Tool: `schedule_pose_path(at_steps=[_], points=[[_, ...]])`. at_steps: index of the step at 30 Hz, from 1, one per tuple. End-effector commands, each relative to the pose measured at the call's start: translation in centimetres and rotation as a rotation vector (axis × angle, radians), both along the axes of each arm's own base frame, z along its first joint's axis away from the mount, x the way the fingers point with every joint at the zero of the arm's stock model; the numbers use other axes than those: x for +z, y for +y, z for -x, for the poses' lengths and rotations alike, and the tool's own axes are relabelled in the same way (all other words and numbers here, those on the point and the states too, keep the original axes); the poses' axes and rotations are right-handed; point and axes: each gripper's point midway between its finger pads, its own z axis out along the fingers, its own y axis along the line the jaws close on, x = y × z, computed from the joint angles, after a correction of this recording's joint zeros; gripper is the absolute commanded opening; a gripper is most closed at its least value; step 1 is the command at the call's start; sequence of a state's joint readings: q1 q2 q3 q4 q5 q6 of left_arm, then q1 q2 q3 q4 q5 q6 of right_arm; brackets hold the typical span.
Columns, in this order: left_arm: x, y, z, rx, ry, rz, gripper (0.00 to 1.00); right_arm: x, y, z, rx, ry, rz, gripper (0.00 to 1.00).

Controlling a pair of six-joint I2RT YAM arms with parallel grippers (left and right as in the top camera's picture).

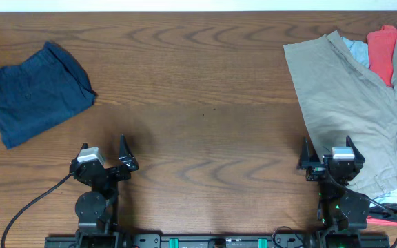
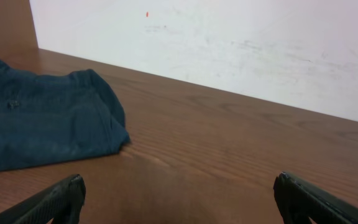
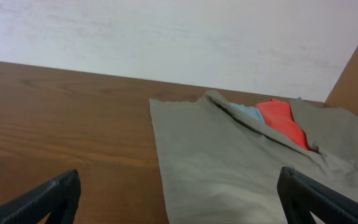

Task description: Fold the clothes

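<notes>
The left gripper [image 1: 103, 145], lower left, and the right gripper [image 1: 329, 143], lower right, both hang empty with fingers spread. Navy shorts [image 1: 36, 93] lie at upper left, seemingly folded. Khaki shorts [image 1: 350, 103] sprawl down the right edge, over a light-blue garment [image 1: 356, 49] and a red garment [image 1: 382, 52]. The khaki cloth runs under the right arm, so a pull could snag there or drag the garments beneath along.

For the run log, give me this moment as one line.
left gripper open, empty | right gripper open, empty | khaki shorts spread, right | navy shorts left | red garment, light-blue garment at far right
</notes>
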State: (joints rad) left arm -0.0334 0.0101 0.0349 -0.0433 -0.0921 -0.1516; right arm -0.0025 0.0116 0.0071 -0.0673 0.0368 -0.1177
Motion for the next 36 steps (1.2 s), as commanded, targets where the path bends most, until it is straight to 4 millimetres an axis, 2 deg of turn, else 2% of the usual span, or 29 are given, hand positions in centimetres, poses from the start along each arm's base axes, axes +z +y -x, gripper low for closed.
schedule_pose_path(at_steps=[1, 5, 9, 11, 13, 17, 21, 27, 31, 36], points=[[-1.7, 0.1, 0.0, 0.002, 0.042, -0.015, 0.98, -0.1, 0.4, 0.0, 0.017, 0.001, 0.009, 0.99], [-1.8, 0.1, 0.0, 0.007, 0.042, 0.023, 0.98, 0.2, 0.4, 0.0, 0.011, -0.015, -0.129, 0.99], [-1.3, 0.1, -0.1, 0.017, 0.007, 0.116, 0.98, 0.3, 1.0, 0.0, 0.025, -0.018, -0.409, 0.99], [-0.8, 0.1, -0.1, 0.017, -0.008, 0.118, 0.98, 0.4, 1.5, 0.0, 0.055, -0.014, -0.443, 0.99], [-0.4, 0.1, -0.1, 0.016, -0.012, 0.114, 0.98, 1.0, 1.6, 0.1, 0.061, -0.024, -0.443, 0.99], [0.8, 0.1, -0.2, 0.015, -0.010, 0.114, 0.98, 3.5, 1.3, 0.4, 0.055, -0.062, -0.365, 0.99], [2.0, 0.0, -0.5, 0.013, 0.016, 0.113, 0.98, 5.6, 0.3, 0.7, -0.003, -0.045, -0.319, 0.99], [3.5, -1.8, -2.4, -0.098, 0.133, 0.049, 0.98, 8.2, 0.1, -0.5, -0.015, 0.052, -0.179, 0.99], [4.3, -1.9, -4.1, -0.096, 0.239, 0.049, 0.98, 8.8, 0.0, -2.4, -0.028, 0.169, -0.156, 0.99], [5.2, -1.9, -5.9, -0.093, 0.375, 0.052, 0.98, 7.6, 0.0, -5.1, -0.046, 0.402, -0.148, 0.99]])
